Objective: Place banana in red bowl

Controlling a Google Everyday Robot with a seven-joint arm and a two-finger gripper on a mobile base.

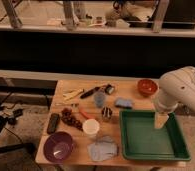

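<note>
Banana point(72, 93): lies flat on the far left part of the wooden table point(132, 85) as I face it, nothing touching it that I can make out. A dark-handled tool point(93, 91) lies just beside it toward the middle.

Red bowl point(147, 87): upright at the far right corner, well apart from the banana. Inside looks red and empty.

Between the two: a blue cup point(99, 99) and a blue sponge-like block point(123, 103).

Gripper point(161, 120): hangs over the far right part of the green tray point(152, 155), pointing down, near the red bowl and well away from the banana. Claw spread, nothing in it. The white arm point(181, 89) comes in from the right.

Near edge: white cup point(91, 128), crumpled blue cloth point(103, 148), purple bowl point(58, 146) at the near left corner.
</note>
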